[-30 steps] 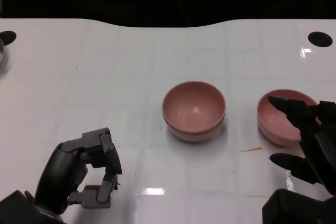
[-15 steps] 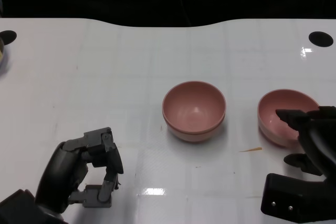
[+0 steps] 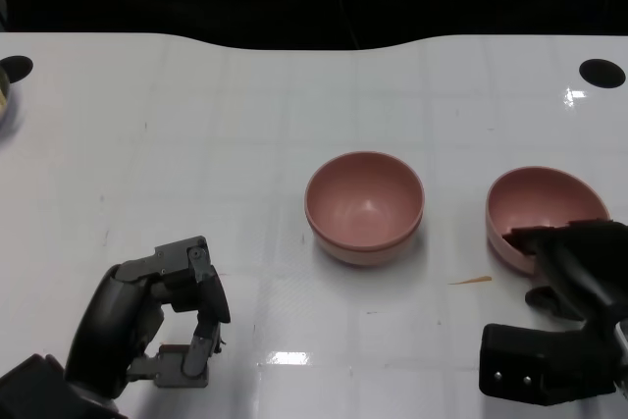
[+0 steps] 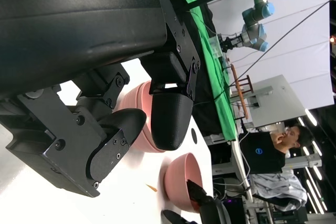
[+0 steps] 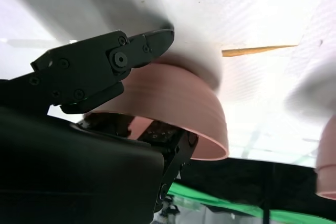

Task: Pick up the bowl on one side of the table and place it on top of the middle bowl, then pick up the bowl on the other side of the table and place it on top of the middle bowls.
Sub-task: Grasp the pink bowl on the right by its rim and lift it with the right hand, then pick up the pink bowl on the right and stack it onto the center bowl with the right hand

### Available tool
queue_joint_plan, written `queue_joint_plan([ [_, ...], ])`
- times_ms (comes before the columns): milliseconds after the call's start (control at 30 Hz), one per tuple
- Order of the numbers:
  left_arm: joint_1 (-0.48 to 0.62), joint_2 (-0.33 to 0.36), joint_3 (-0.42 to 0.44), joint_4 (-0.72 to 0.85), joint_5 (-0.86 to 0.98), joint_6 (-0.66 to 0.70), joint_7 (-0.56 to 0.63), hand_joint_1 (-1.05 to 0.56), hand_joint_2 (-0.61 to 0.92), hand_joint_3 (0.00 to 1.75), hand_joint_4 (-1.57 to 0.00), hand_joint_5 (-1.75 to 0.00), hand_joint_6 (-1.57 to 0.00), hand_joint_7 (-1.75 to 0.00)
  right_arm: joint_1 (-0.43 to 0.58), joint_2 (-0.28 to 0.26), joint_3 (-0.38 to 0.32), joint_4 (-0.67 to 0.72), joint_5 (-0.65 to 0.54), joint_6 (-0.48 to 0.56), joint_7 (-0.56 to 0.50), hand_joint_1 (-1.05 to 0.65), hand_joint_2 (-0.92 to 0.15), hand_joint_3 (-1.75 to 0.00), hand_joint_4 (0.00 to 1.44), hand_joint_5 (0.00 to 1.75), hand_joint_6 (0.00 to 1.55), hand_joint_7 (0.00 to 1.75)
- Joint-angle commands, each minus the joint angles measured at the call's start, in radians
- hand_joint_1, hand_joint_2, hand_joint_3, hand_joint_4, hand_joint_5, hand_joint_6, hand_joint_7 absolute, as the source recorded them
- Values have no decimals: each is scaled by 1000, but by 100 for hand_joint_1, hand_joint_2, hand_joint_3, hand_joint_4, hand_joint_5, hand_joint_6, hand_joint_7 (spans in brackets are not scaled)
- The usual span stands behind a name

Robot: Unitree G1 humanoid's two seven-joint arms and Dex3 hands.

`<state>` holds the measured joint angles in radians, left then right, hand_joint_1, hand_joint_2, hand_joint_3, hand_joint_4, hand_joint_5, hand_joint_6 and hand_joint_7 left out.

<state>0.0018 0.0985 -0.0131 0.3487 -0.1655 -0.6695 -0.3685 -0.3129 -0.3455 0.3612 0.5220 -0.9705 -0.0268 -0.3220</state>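
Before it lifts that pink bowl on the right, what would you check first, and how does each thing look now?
1. Right hand holds the side bowl: not yet; fingers lie on its outer wall and others inside the rim.
2. Bowl level: ok, it looks upright in the head view.
3. Middle bowl upright and uncovered: ok.
4. Path between the two bowls: ok, only a thin sliver lies on the table.
5. Left hand clear of the path: ok, it holds nothing.
6. Grip firmness: cannot tell.
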Motion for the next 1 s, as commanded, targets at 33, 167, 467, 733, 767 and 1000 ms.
queue_joint_plan([
  [33, 7, 3, 7, -12, -3, 13, 0, -3, 38, 146, -93, -175, -82, -163, -52, -29, 12, 99, 26, -76, -107, -13, -86, -1, 93, 125, 126, 9],
  [167, 7, 0, 7, -12, -4, 15, -2, -3, 38, 146, -94, -175, -82, -163, -112, -41, 44, 223, 16, -165, -261, -11, -86, -3, 95, 171, 87, 143],
  [467, 2, -3, 8, -2, -1, 5, -5, -3, 37, 147, -94, -175, -82, -162, -176, -57, 76, 234, 5, -137, -357, -17, -85, -4, 96, 175, 80, 152],
  [733, 5, -5, 5, -11, -13, 15, -18, -2, 36, 151, -95, -175, -83, -163, -160, -55, 27, 17, 80, -200, -346, -11, -52, -74, 100, 175, 81, 162],
  [767, 5, -5, 4, -11, -9, 13, -17, -2, 36, 151, -95, -175, -83, -163, -159, -51, 25, -12, 84, -200, -335, -11, -41, -98, 101, 175, 80, 166],
  [1000, 12, -5, 2, -25, 9, 29, -8, -4, 35, 150, -95, -175, -83, -162, -161, -13, 29, -145, 99, -196, -258, -13, -27, -125, 102, 175, 83, 161],
])
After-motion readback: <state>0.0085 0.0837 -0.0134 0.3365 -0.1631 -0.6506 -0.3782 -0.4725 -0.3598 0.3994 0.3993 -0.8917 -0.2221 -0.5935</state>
